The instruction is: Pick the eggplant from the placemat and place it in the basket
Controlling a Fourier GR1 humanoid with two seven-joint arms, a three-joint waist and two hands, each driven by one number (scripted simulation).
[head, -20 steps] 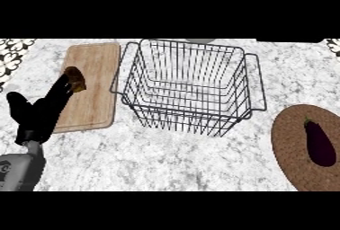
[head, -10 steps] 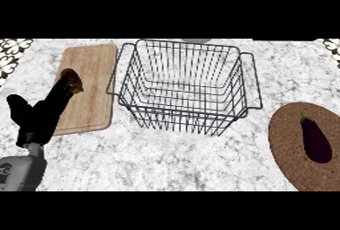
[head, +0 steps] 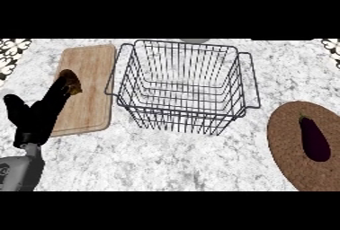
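A dark purple eggplant (head: 315,138) lies on a round brown placemat (head: 292,148) at the right edge of the counter. A wire basket (head: 182,85) stands in the middle, with nothing inside it. My left hand (head: 38,114) rests at the lower left with fingers straight and pointing up, over a wooden cutting board (head: 86,85). It holds nothing and is far from the eggplant. My right hand does not show.
A small brown item (head: 72,83) lies on the cutting board, partly behind my left fingers. The counter is grey-white marble. Patterned edges show at the top corners.
The view has drifted slightly, so the placemat and eggplant sit a little farther from the right edge. The left hand has stayed put.
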